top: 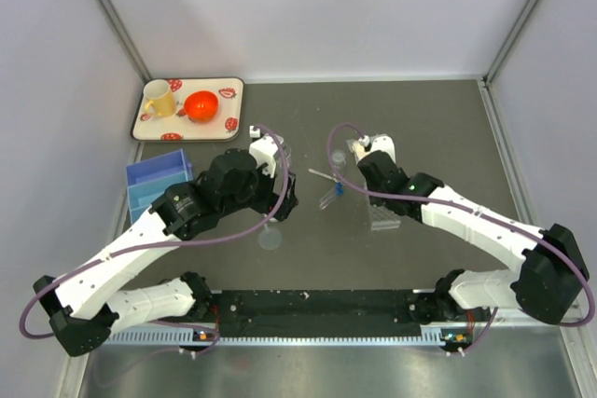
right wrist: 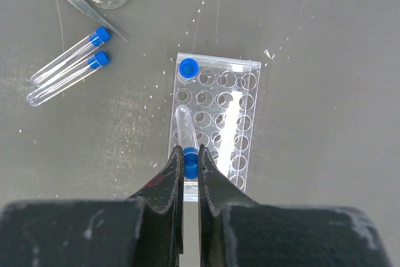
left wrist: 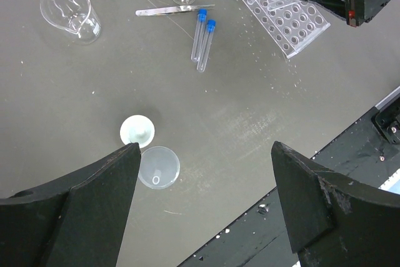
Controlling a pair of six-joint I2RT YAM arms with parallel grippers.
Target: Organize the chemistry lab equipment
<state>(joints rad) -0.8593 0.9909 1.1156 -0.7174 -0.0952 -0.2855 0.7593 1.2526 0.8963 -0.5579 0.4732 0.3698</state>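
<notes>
While the right gripper was clamped on the cap end of a blue-capped tube tilted over the gridded clear tube rack, two more tubes lay beside it and the left gripper hung, jaws wide apart, above a clear funnel.

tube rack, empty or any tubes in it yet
Not empty: one blue-capped tube stands in a corner hole of the tube rack. The right gripper holds a second tube over it.

Clear glossy plastic rack — matt grey table.
</notes>
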